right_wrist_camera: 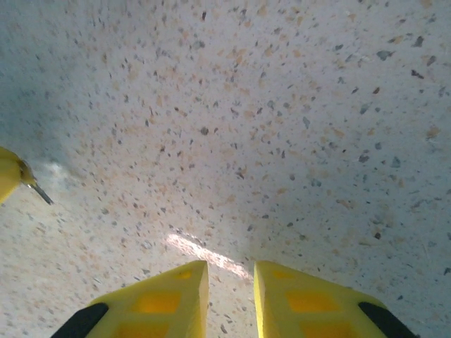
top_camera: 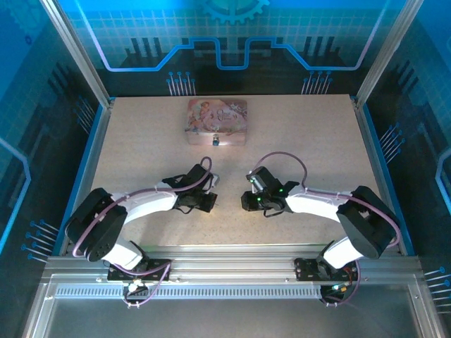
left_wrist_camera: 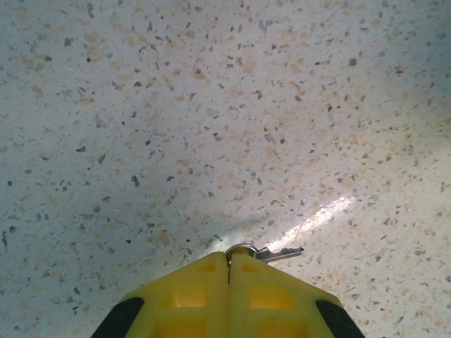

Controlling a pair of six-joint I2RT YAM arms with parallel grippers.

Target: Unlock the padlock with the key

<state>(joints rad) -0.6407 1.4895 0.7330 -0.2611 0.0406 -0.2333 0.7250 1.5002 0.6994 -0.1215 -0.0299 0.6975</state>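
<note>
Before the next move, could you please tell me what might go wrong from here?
The left gripper pinches the key only at its ring end, so it may twist or slip on insertion. The padlock sits at the pink tin, and the right gripper holds nothing, so the tin could slide.

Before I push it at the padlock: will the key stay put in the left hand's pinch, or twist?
Probably stiff: the key looks like thin metal. It may well pivot, since the shut left hand pinches only its ring end, the blade sticking out sideways. Being small and shiny, it could also slip.
</note>
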